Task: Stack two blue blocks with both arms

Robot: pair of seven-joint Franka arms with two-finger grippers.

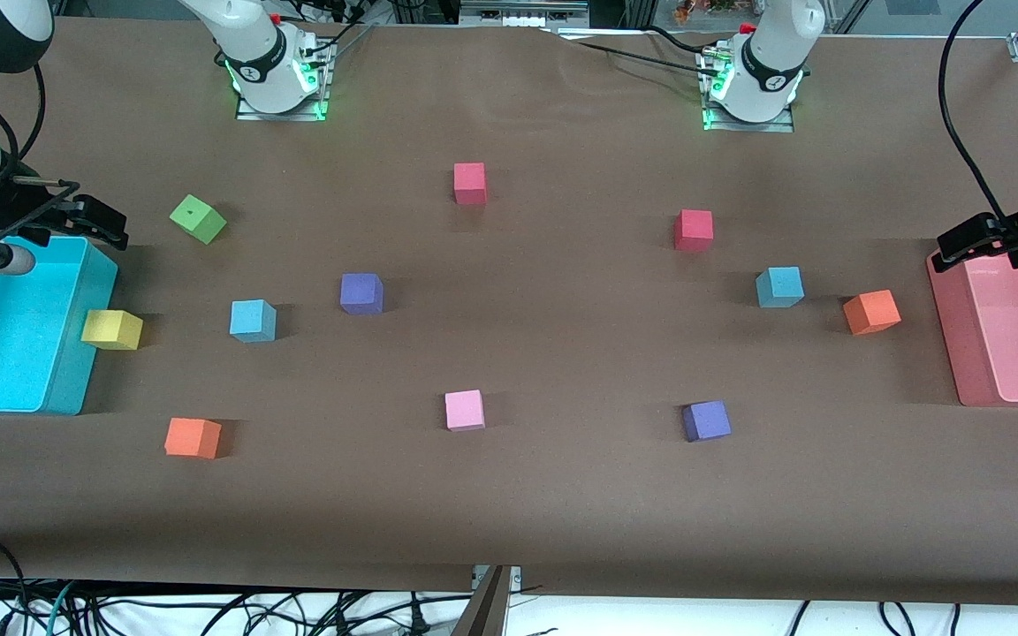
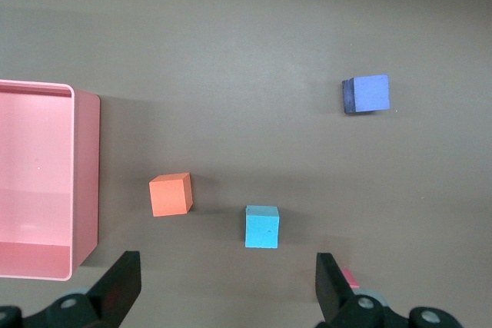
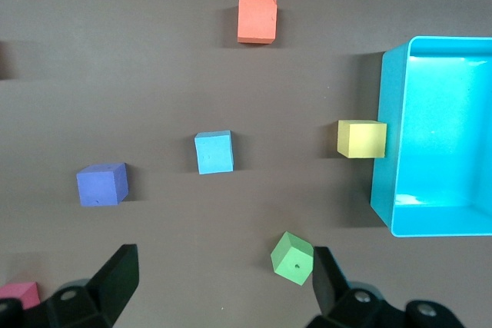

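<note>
Two blue blocks sit apart on the brown table [image 1: 562,530], and we see neither stacked on anything. One blue block [image 1: 253,320] lies toward the right arm's end of the table, between a yellow block [image 1: 112,329] that touches the wall of the cyan bin [image 1: 76,389] and a purple block [image 1: 361,293]. The other blue block [image 1: 779,286] lies toward the left arm's end, just beside an orange block [image 1: 871,312] that stands near the pink bin [image 1: 960,362]. The right gripper [image 1: 89,223] hangs over the corner of the cyan bin at the table's edge, its fingers spread wide and holding nothing; in its wrist view the black fingertips [image 3: 119,270] frame a tilted green block [image 3: 293,258], with the blue block [image 3: 214,151] well clear of them. The left gripper [image 1: 973,243] hangs over the rim of the pink bin at the other end, likewise wide open and empty; its wrist view shows the second blue block [image 2: 262,226] between the spread fingertips [image 2: 123,282] but apart from them, with the orange block [image 2: 171,193] beside it. We think the small pink patch by one left finger is part of a red block [image 2: 350,278], though little of it shows. A second orange block [image 1: 193,437], a pink block [image 1: 465,410] and another purple block [image 1: 706,420] lie nearer the front edge; two red blocks [image 1: 470,183] [image 1: 694,230] lie toward the bases' edge. Both arms wait.
</note>
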